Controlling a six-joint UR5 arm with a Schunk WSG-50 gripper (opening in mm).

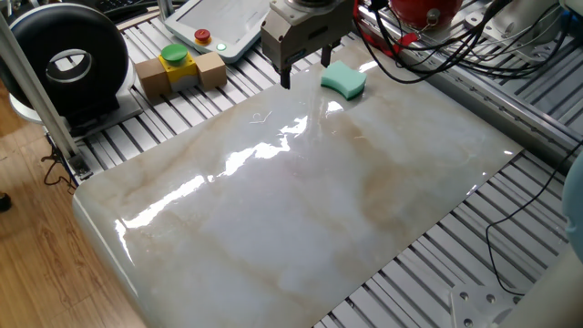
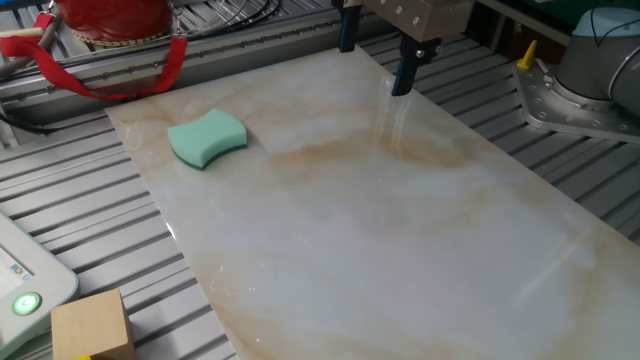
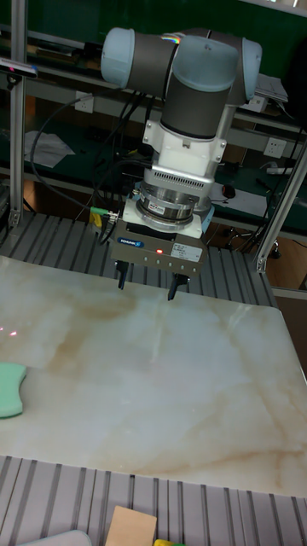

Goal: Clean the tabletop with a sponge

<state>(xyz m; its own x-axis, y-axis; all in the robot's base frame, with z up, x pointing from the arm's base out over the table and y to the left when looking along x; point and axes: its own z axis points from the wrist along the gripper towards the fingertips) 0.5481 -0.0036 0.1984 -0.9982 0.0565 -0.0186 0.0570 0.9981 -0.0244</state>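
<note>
The teal sponge (image 1: 343, 80) (image 2: 208, 138) (image 3: 10, 390) lies flat near a far corner of the glossy marble tabletop (image 1: 301, 200) (image 2: 400, 250) (image 3: 170, 392). My gripper (image 1: 306, 71) (image 2: 374, 70) (image 3: 147, 286) hangs open well above the slab's far edge, fingers pointing down with nothing between them. The sponge sits a short way to one side of it, apart from the fingers. Nothing touches the sponge.
A yellow-and-green button on wooden blocks (image 1: 179, 66) and a teach pendant (image 1: 211, 27) sit on the slatted aluminium frame (image 1: 137, 137) beside the slab. A black round device (image 1: 64, 59) stands at the left. A red object with cables (image 2: 110, 25) lies behind the sponge.
</note>
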